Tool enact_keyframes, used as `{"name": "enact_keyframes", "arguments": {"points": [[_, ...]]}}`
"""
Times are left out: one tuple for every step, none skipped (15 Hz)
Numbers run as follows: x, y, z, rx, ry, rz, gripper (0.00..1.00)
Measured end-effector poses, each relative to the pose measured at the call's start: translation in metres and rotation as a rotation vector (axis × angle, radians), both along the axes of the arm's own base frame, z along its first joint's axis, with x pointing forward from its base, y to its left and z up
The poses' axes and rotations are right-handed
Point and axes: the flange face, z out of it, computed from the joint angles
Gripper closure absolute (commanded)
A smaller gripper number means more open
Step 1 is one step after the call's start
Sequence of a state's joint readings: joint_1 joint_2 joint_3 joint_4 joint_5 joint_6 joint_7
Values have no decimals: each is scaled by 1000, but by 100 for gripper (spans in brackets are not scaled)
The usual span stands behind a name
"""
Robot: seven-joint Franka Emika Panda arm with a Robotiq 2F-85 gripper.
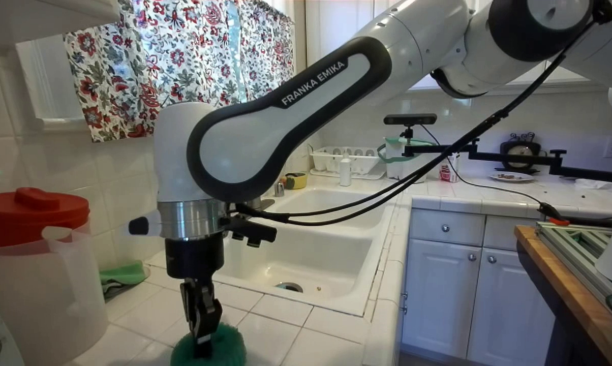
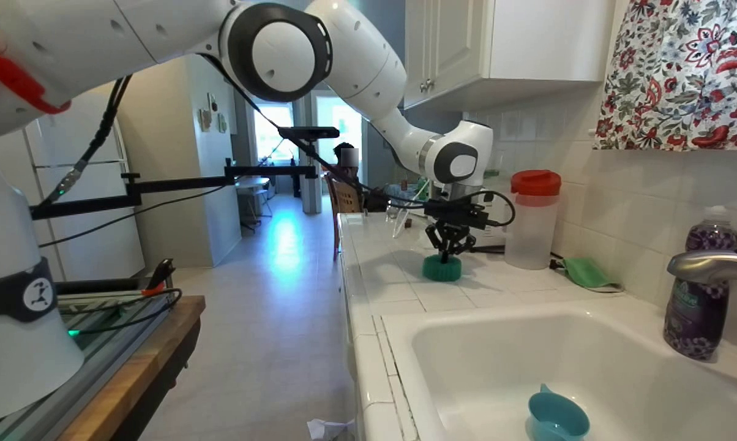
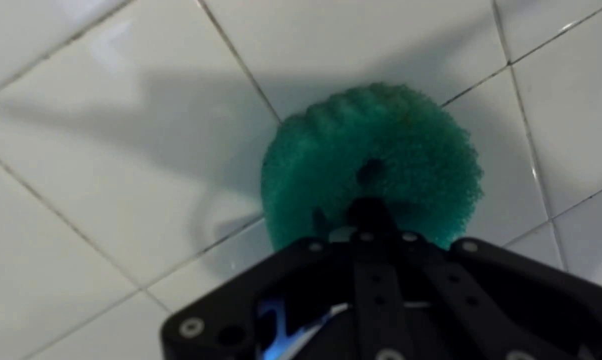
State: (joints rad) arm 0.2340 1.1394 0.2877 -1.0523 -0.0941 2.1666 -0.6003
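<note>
A round, dark green scrubbing sponge (image 3: 421,135) with scalloped edges lies flat on the white tiled counter (image 3: 81,190). Both exterior views show it below the hand: in the first the sponge (image 1: 231,345) is cut by the frame's bottom edge, and in the second the sponge (image 2: 442,269) appears whole. My gripper (image 3: 367,210) points straight down at the middle of its upper face, the fingers drawn together. Dark holes show in the sponge around the fingertips. In an exterior view the gripper (image 2: 445,256) meets the sponge's top. Whether any sponge is pinched between the fingers is hidden.
A clear jug with a red lid (image 1: 34,213) stands against the wall, a green cloth (image 2: 589,272) beside it. The white sink (image 2: 497,315) adjoins the counter and holds a blue cup (image 2: 558,416). A purple soap bottle (image 2: 699,306) stands behind the faucet (image 2: 711,266).
</note>
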Motion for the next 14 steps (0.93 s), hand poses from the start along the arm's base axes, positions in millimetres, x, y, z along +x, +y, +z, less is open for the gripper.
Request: {"name": "enact_keyframes", "arguments": {"points": [[2,-1,0,-8,8,4,100],[4,-3,0,-17,15,4,100],[7,-6,0,-27,19,1,100],[9,-11,0,-37,21,-9,100],[12,-18,1,-50,20,-28,100],[16,-25,1,-63,18,-56,100],[19,-33,1,-76,17,-92,100],[22,-41,0,-88,18,-133,100],[25,-49,0,-99,18,-175,100],[27,-56,0,-110,20,-221,100],[29,-63,0,-122,22,-269,100],[31,-70,-1,-134,24,-320,100],[32,-76,-1,-145,27,-369,100],[33,-81,-1,-154,31,-419,100]]}}
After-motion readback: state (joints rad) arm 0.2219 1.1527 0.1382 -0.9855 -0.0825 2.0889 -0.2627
